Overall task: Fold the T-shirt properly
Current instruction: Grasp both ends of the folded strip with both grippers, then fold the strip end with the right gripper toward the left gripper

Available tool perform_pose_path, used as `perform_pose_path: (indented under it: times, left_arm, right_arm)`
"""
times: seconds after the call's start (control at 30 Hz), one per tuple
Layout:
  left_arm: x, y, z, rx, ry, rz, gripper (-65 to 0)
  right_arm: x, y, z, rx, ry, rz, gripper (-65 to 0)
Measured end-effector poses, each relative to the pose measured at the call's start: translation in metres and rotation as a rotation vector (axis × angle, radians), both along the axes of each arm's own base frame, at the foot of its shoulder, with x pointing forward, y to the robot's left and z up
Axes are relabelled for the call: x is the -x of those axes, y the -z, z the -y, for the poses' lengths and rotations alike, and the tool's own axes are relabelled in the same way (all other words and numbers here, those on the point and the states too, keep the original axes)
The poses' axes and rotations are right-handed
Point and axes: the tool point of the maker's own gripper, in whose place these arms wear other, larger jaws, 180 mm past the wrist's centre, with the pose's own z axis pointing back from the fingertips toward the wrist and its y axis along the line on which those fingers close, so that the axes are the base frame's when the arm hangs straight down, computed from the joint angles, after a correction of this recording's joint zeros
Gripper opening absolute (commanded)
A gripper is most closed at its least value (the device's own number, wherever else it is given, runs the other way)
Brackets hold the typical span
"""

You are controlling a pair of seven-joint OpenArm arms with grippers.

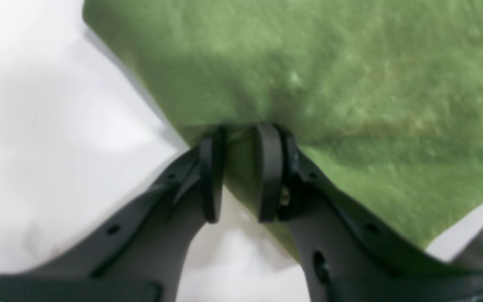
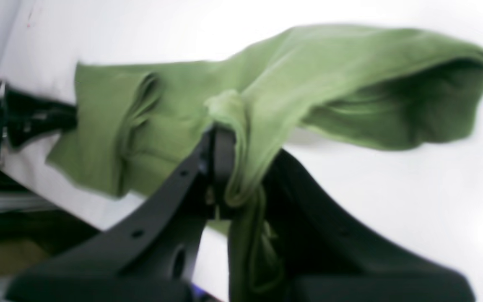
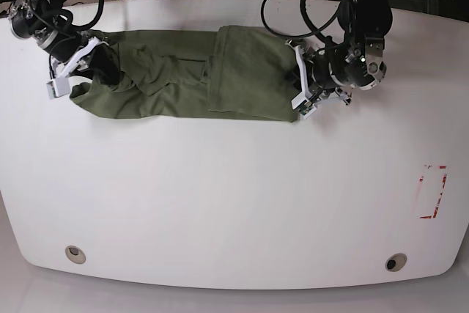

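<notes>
the large olive-green cotton t-shirt lay stretched across the far half of the white worktop, its long axis running side to side between my two arms, part of it already doubled over near the middle. my left end effector sat at one end of that strip, the cloth spreading straight ahead of it; its pads stood a narrow gap apart with the green edge caught between them, so i judged it to be pinching the hem rather than resting beside it. my right end effector was at the opposite end, pressed together on a bunched fold that draped down over it. each arm held its own end, neither nearer the middle, so i judged the next fold would turn on carrying one end along that axis toward the other.
</notes>
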Motion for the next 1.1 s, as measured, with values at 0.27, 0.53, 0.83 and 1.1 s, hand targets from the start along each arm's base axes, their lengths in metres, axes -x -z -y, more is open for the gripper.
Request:
perform_pose_path:
  times: [0.27, 0.53, 0.83, 1.1]
  left_arm:
    - [-0.013, 0.004, 0.058, 0.100, 0.070, -0.032, -54.0]
    - [-0.008, 0.004, 0.103, 0.188, 0.121, -0.053, -54.0]
    - [-0.001, 0.003, 0.118, 0.203, 0.156, -0.055, -54.0]
    - [-0.002, 0.002, 0.118, 0.206, 0.153, -0.055, -54.0]
  right_arm:
    - [-0.008, -0.021, -0.066, -0.029, -0.178, 0.080, -65.0]
    - [-0.023, -0.028, -0.114, -0.106, -0.269, 0.121, -65.0]
    - [-0.031, -0.026, -0.139, -0.134, -0.304, 0.123, -65.0]
    - [-0.032, -0.006, -0.166, -0.110, -0.360, 0.055, -65.0]
